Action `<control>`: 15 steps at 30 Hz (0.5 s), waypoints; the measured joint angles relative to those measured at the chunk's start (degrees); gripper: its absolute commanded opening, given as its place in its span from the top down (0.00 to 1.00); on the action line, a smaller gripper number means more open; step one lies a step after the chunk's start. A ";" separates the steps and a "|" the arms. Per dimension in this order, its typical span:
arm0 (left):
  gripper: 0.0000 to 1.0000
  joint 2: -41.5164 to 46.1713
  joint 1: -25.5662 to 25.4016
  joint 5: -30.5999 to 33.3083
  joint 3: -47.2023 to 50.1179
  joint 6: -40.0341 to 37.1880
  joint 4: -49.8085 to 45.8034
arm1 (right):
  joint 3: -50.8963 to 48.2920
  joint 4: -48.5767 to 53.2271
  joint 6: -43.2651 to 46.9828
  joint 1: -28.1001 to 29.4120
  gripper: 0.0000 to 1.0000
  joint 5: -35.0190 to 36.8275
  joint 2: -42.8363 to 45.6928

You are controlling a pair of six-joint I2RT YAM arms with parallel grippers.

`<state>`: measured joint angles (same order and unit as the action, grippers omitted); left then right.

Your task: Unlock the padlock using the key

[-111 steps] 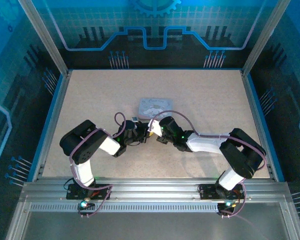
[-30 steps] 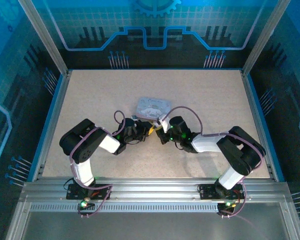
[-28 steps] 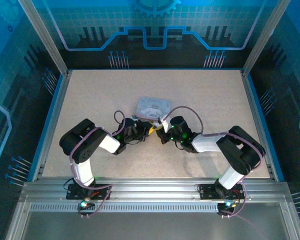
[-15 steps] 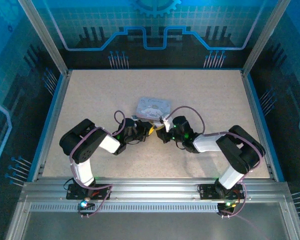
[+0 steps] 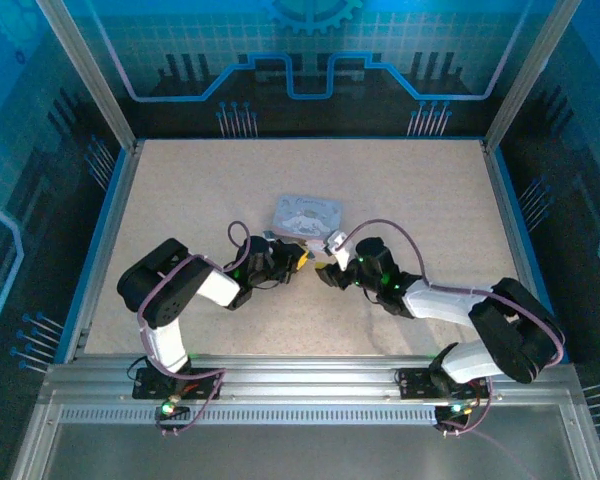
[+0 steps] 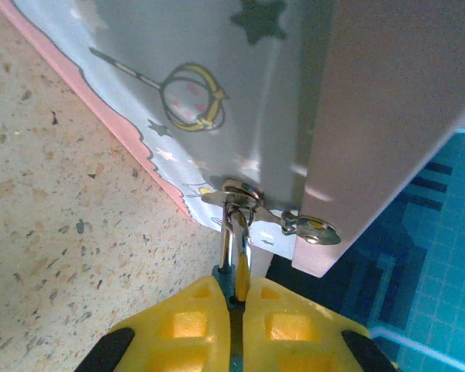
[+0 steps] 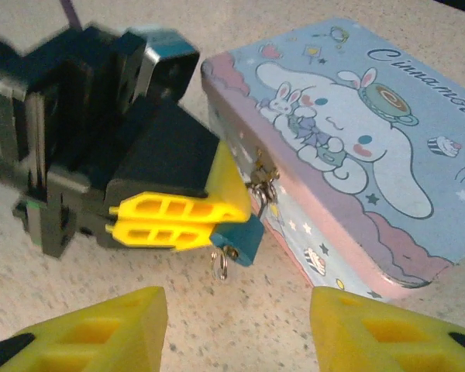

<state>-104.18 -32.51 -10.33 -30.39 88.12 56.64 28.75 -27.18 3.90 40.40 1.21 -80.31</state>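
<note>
A small teal padlock [image 7: 248, 234] hangs by its thin shackle [image 6: 227, 246] from the hasp [image 6: 240, 194] on the front of the pale tin box [image 7: 356, 147]. My left gripper [image 7: 225, 222] is shut on the padlock's body, its yellow fingers [image 6: 190, 325] pressed on either side. The key [image 7: 231, 253] sticks in the bottom of the padlock, its wire ring [image 7: 220, 265] dangling free. My right gripper [image 7: 236, 329] is open a short way in front of the key and touches nothing. In the top view both grippers [image 5: 298, 260] [image 5: 326, 270] meet at the box's near edge.
The tin box [image 5: 306, 216] lies near the middle of the speckled table [image 5: 180, 200]. A raised blue rim [image 5: 100, 240] and printed blue-and-black panels enclose the table. Both arms reach in low from the near edge.
My right gripper has opened, let go of the key and drawn back a little. The right arm's elbow has swung out to the right. The left gripper has kept its hold.
</note>
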 measured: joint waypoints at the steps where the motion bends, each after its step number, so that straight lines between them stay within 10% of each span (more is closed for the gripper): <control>1: 1.00 0.15 0.00 0.00 0.00 0.00 -0.17 | 0.28 1.29 2.60 1.77 0.45 1.66 -0.20; 15: 1.00 1.09 0.22 0.00 0.61 0.44 -0.83 | 7.37 4.09 22.60 9.99 0.43 14.32 -7.39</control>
<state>-103.09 -32.29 -10.33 -29.78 88.55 55.81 36.12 -23.09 26.50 50.39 15.53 -87.70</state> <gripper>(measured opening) 0.096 0.573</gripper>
